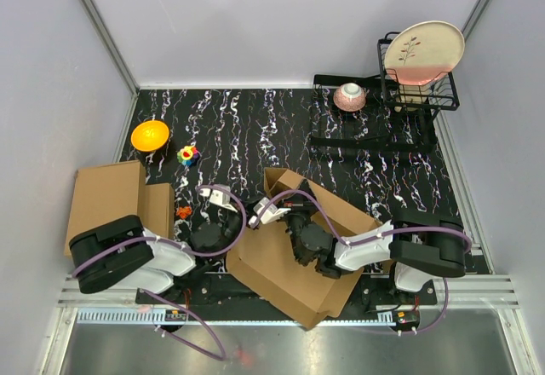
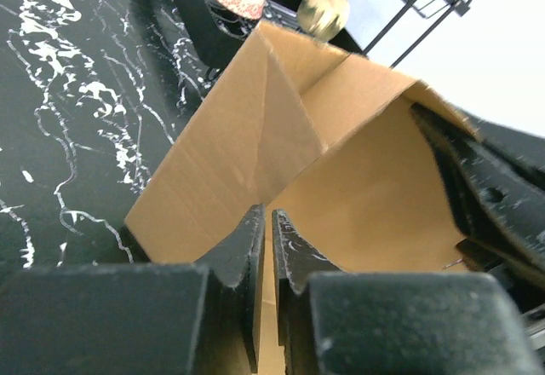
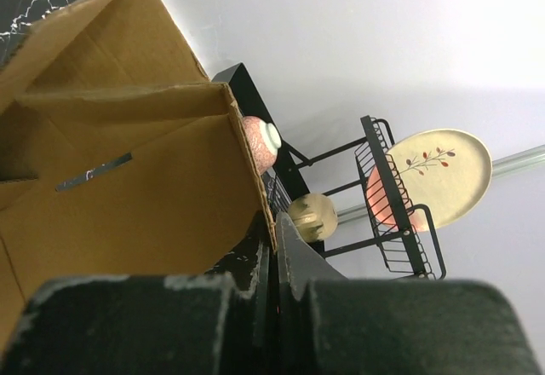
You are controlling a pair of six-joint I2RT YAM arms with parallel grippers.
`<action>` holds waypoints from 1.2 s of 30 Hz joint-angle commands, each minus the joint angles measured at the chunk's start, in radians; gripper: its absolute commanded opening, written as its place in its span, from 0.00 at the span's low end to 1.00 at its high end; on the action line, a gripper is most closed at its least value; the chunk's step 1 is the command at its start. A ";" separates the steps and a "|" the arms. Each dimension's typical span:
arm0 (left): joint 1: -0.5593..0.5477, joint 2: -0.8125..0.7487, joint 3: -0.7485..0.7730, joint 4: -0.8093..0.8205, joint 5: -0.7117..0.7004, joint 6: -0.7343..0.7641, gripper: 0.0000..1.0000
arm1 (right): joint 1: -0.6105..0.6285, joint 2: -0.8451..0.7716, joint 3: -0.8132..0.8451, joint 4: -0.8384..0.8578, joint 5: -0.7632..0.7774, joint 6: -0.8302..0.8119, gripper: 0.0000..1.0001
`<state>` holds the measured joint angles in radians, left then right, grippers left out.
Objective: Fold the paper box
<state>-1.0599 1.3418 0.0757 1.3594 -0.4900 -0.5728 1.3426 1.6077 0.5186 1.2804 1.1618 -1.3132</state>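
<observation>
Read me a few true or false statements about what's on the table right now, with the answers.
The paper box lies at the near edge of the table. True.
The orange bowl sits in the wire rack. False: it is on the table's far left; the rack holds a plate.
The pink bowl is left of the plate in the overhead view. True.
Both grippers are wide open. False: the left gripper and right gripper are each closed.
</observation>
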 commanded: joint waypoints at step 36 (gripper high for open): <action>0.202 0.167 0.084 0.170 0.212 0.064 0.58 | 0.021 -0.040 -0.025 -0.015 0.038 0.097 0.05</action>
<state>-0.8593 1.4628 0.1696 1.2011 -0.4110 -0.5274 1.3514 1.5848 0.4992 1.2549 1.1641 -1.2999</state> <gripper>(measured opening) 0.574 0.046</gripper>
